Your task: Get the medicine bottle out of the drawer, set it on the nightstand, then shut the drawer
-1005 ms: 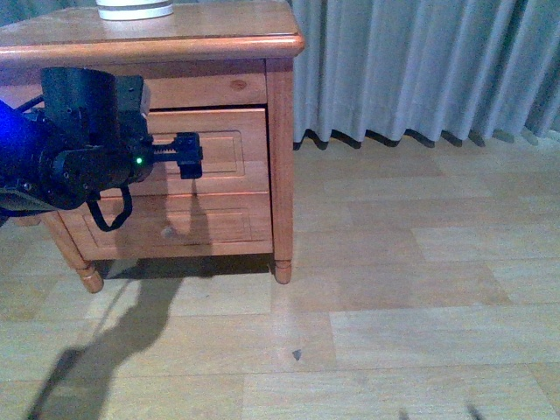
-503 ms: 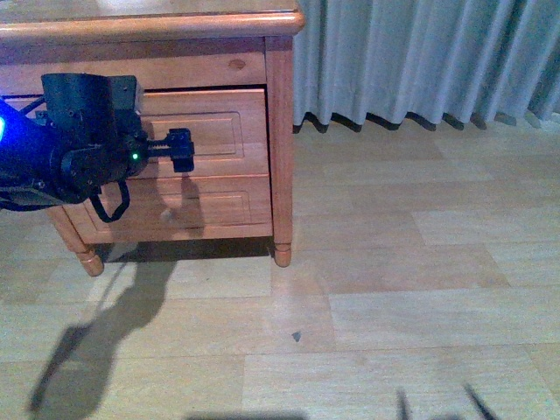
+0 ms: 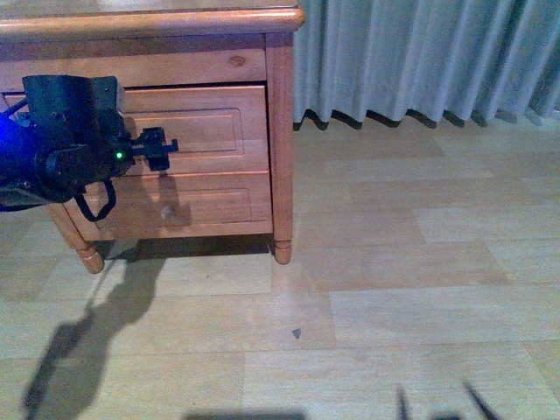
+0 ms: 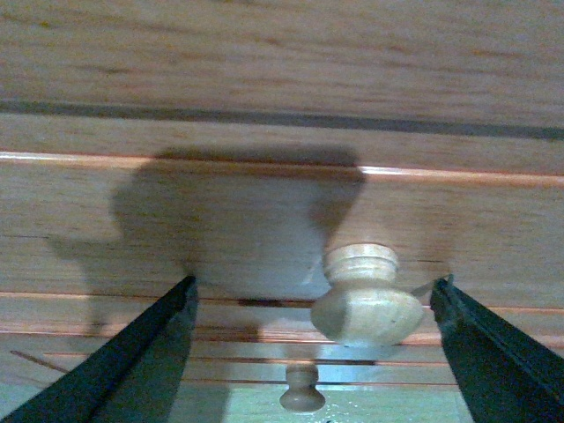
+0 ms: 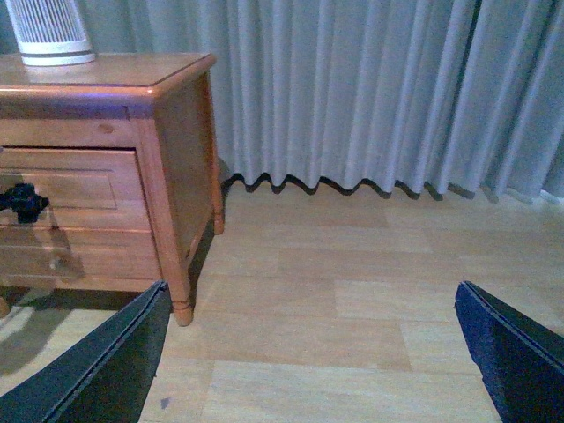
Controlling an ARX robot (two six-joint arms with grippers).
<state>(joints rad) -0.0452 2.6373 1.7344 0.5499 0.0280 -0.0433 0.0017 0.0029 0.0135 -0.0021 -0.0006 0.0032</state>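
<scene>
The nightstand (image 3: 282,131) stands at the upper left of the front view, both its drawers facing me. My left gripper (image 3: 160,146) is open right in front of the taller drawer (image 3: 219,131). In the left wrist view the drawer's round wooden knob (image 4: 366,301) sits between the open fingers (image 4: 132,370), nearer the right-hand one, with neither finger touching it. The drawer's inside does not show. No medicine bottle is in view. My right gripper (image 5: 313,286) hangs open over bare floor, holding nothing.
A white ribbed cylinder device (image 5: 48,31) stands on the nightstand top (image 5: 132,75). The shorter drawer's knob (image 4: 302,389) lies just below the left gripper. Grey curtains (image 3: 420,52) hang behind, to the right of the nightstand. Wooden floor (image 3: 394,289) spreads to the right.
The left gripper has shifted leftward across the taller drawer's front. The front view has tilted down, so the white device has slid out of it.
</scene>
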